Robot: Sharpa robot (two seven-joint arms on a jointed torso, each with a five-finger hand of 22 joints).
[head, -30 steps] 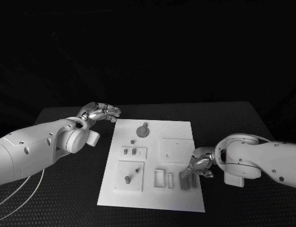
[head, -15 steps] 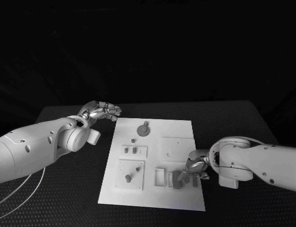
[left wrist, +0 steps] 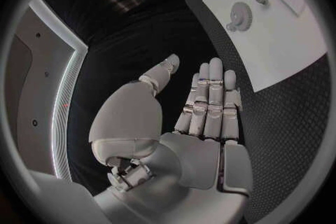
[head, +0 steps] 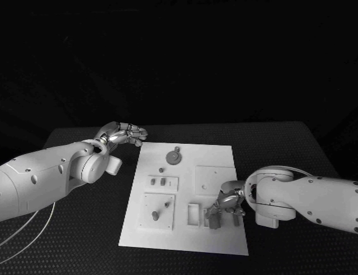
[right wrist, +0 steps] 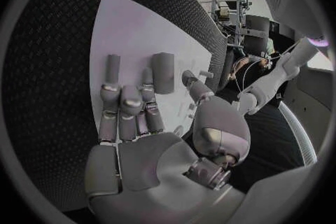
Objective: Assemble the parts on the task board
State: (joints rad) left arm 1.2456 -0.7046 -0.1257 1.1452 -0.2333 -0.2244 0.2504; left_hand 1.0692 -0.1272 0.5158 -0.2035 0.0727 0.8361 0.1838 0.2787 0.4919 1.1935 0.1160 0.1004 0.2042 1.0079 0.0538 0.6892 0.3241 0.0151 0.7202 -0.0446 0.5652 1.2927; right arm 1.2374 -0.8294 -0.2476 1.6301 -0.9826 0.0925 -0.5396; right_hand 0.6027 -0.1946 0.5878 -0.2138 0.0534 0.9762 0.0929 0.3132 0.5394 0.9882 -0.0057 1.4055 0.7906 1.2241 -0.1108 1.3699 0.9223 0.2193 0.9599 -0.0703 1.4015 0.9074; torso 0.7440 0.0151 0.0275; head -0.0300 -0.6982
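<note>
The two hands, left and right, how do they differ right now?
The left hand hovers over bare black table off the white board's far corner; the right hand is low over the board's near part, its fingers reaching among the small parts. The left hand's fingers lie straight, together; the right's are slightly curled. Both hold nothing.

table [head: 88,240]: black, textured top | on it: white task board [head: 220,154] lying flat mid-table | a thin cable, apparently, near its left edge [head: 30,232]

Right hand [head: 225,204] further in over the task board [head: 216,157] — now above its near-right grey parts [head: 214,220].
</note>
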